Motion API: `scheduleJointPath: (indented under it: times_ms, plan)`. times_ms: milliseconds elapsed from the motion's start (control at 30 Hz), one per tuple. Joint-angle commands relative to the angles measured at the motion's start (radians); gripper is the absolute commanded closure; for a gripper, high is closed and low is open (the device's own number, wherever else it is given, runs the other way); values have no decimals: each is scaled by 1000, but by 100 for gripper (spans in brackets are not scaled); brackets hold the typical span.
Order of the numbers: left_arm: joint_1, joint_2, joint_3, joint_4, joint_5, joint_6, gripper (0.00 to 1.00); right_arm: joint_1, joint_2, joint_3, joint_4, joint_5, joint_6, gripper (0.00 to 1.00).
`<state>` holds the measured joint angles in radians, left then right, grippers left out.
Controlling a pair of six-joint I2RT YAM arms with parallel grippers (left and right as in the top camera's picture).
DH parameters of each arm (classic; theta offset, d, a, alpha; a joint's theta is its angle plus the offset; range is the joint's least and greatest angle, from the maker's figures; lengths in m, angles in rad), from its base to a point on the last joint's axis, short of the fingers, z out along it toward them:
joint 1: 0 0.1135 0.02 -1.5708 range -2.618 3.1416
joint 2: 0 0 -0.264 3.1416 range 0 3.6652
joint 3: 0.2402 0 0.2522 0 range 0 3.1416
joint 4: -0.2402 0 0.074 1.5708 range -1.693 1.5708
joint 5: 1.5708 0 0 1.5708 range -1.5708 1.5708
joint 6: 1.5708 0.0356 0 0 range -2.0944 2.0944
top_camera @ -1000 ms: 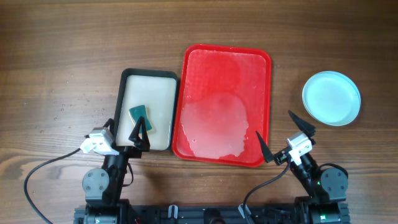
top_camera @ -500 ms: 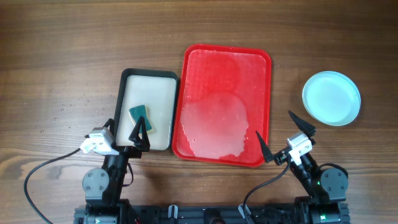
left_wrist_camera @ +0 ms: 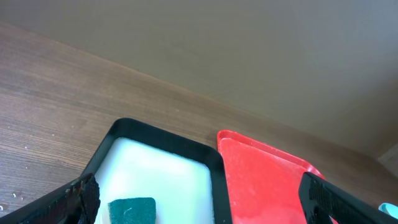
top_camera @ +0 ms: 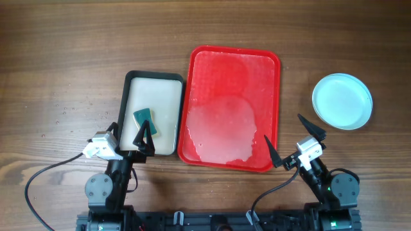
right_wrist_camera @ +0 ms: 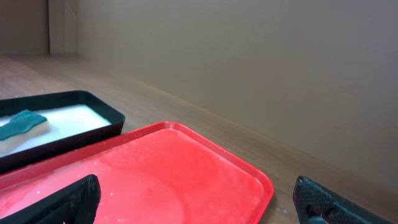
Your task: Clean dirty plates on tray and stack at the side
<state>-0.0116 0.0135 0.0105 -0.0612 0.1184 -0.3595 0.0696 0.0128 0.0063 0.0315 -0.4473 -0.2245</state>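
The red tray lies at the table's centre with a cloudy wet film over its near half and no plate on it. It also shows in the left wrist view and the right wrist view. A pale blue plate sits on the table right of the tray; I cannot tell whether others lie under it. My left gripper is open and empty at the near end of the cream tray. My right gripper is open and empty by the red tray's near right corner.
A black-rimmed cream tray lies left of the red tray, holding pale liquid and a green sponge. The sponge also shows in the left wrist view and the right wrist view. Bare wood lies all around.
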Motion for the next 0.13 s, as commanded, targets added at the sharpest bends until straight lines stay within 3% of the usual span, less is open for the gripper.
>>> scheduleJointPath:
  times_ms: [0, 100]
  plan:
    - [-6, -8, -5, -3, 8, 15, 0, 5, -8, -1, 5, 3, 15, 1]
    - [-6, -8, -5, -3, 8, 15, 0, 5, -8, -1, 5, 3, 15, 0]
